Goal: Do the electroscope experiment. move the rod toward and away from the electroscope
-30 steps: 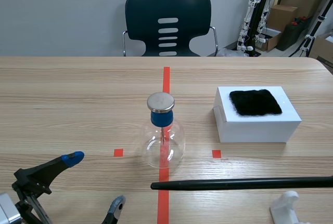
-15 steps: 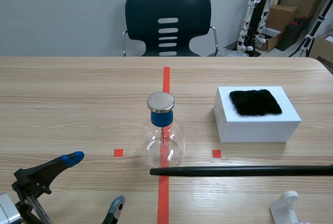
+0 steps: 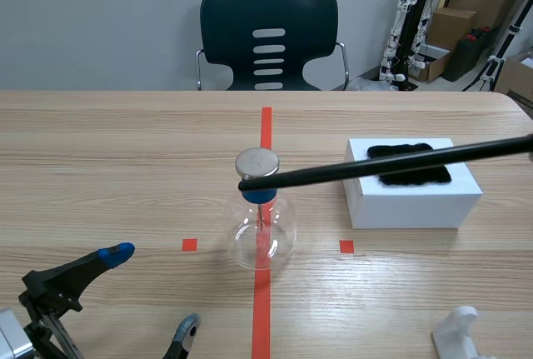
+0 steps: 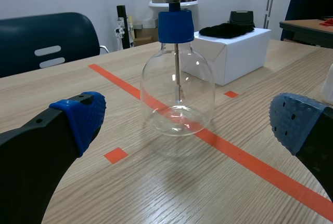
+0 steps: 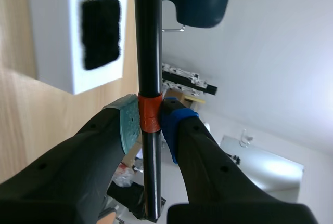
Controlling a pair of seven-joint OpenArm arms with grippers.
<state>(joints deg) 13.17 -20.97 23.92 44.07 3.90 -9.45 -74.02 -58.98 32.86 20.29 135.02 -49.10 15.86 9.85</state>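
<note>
Because the rod (image 3: 375, 166) looks thin, stiff and light while the glass electroscope (image 3: 261, 217) looks fragile and easy to tip, I judge the best hold to be near the rod's far end, where the right gripper (image 5: 151, 117) clamps an orange band between both pads. That arm lies beyond the scene view's right edge, carrying the rod raised over the white box (image 3: 412, 196), tip right by the metal disc (image 3: 256, 162), contact unclear. The left gripper (image 3: 153, 288) rests low, fingers spread wide and empty, facing the electroscope.
</note>
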